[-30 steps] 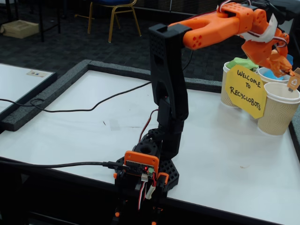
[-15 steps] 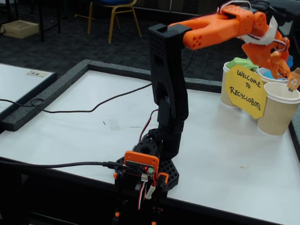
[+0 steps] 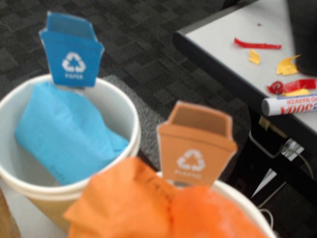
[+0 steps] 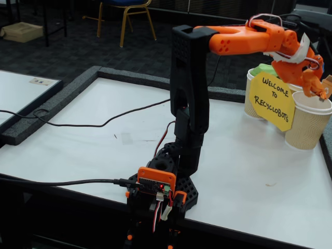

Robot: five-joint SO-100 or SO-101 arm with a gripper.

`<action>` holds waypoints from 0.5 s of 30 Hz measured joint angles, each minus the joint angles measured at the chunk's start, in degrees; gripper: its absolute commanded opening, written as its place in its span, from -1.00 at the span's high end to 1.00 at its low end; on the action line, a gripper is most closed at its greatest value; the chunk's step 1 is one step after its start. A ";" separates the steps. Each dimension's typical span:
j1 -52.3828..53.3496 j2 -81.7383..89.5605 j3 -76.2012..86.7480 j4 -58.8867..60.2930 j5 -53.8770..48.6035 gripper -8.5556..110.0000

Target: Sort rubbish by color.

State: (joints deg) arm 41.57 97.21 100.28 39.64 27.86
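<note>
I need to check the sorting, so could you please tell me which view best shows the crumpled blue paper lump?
The wrist view: the crumpled blue paper lump lies plainly inside the white-lined paper cup bearing the blue recycling tag. In the fixed view the orange gripper and yellow sign hide it.

Three paper cups (image 4: 307, 124), three lumps (image 3: 64, 134), two visible recycling tags (image 3: 73, 49), one sign (image 4: 271, 100).
</note>
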 measured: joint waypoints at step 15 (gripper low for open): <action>0.00 -0.26 0.00 4.66 0.00 0.48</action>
State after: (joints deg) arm 41.57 96.94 100.28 44.30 27.86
